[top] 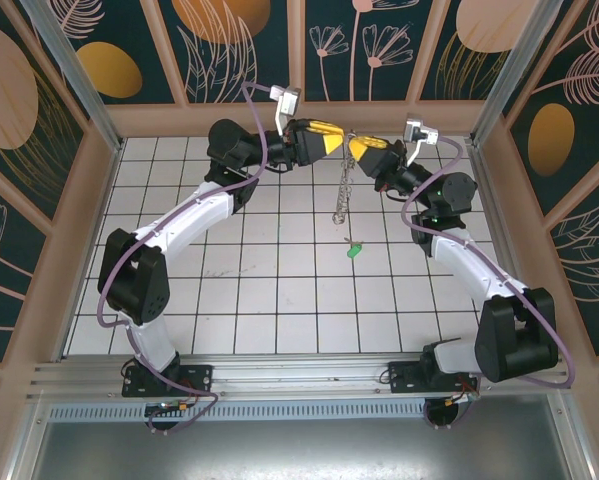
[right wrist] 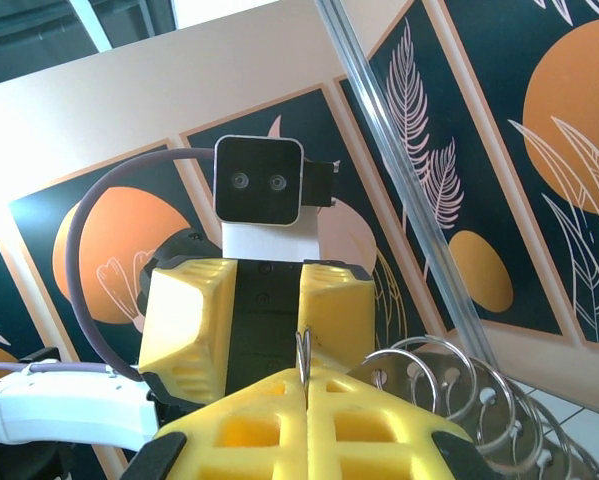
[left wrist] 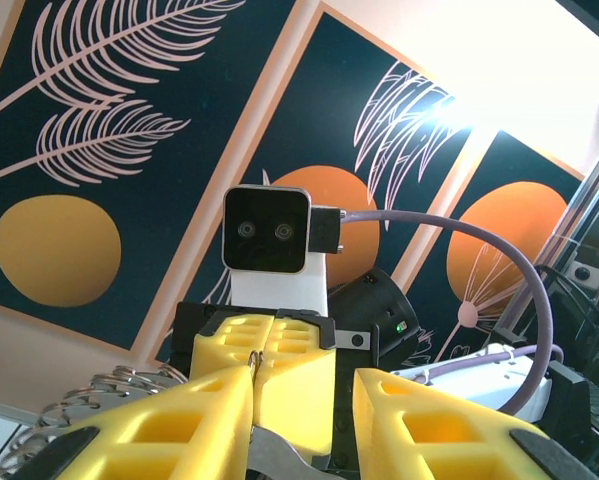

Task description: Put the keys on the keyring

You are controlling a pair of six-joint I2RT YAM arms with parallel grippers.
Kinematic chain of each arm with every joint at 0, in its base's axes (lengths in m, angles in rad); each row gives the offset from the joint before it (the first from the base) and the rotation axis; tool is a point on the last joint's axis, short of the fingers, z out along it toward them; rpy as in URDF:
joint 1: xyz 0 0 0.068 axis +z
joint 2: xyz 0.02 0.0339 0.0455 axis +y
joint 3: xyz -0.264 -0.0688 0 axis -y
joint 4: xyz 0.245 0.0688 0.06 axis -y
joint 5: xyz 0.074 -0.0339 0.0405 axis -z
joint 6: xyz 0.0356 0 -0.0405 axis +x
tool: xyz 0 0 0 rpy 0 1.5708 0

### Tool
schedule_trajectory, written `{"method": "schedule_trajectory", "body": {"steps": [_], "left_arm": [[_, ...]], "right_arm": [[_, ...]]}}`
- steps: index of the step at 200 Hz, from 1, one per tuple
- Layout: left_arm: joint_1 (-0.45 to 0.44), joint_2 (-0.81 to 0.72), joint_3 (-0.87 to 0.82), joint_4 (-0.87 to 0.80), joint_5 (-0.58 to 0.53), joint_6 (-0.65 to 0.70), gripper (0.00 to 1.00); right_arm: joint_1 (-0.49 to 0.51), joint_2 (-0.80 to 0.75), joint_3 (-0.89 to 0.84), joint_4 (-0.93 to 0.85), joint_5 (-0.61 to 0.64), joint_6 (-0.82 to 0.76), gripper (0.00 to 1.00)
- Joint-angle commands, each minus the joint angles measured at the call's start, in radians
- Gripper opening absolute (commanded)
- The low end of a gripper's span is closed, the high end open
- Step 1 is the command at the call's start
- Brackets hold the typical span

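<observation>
1. At the right gripper [right wrist: 304, 385], a yellow two-finger claw: clenched tight, finger pressed to finger, pinching one thin upright wire of the large thin grey metal keyring [right wrist: 449, 385] with its bumpy run of coils.
2. From the right wrist camera: those coils fanning away from the pinch toward 4 o'clock.
3. At the left gripper [left wrist: 304, 385], likewise yellow: released, fingers [left wrist: 159, 430] parted with a plain gap. Low in that gap, a sliver of grey metal; impossible to tell whether touching either finger.
4. From the left wrist camera: right gripper [left wrist: 262, 350] straight ahead at 12 o'clock, nose to nose, closed on a thin metal wire. Keyring [left wrist: 109, 390] coils bunched at 9 o'clock, just beside the left-hand finger.
5. From the right wrist camera: left gripper [right wrist: 259, 325] facing back at 11 o'clock, above the closed fingertips.
6. From above: left gripper [top: 337, 138] and right gripper [top: 356, 146] meeting tip to tip at 12 o'clock over the white tiled table [top: 279, 300], raised off it.
7. Keyring [top: 343, 190] dangling from that meeting point as a narrow chain-like strand, straight toward 6 o'clock.
8. Tiny dark metal key with a bright green plastic head [top: 354, 250] lying on the tiles at 5 o'clock from the strand's lower end, near it but apart, not on the ring.
9. Around the table: dark wall panels [top: 379, 85] with orange discs and pale leaf drawings, framed in light wood.
</observation>
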Motion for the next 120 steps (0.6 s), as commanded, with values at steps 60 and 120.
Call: {"method": "schedule_trajectory", "body": {"steps": [60,120], "left_arm": [[-0.011,0.031,-0.006,0.060,0.005,-0.020,0.31],[-0.019,0.040,0.001,0.063,0.007,-0.022,0.26]], "right_arm": [[0.015,-0.003,0.045,0.067,0.021,0.006,0.00],[0.018,0.000,0.049,0.064,0.020,0.005,0.00]]}}
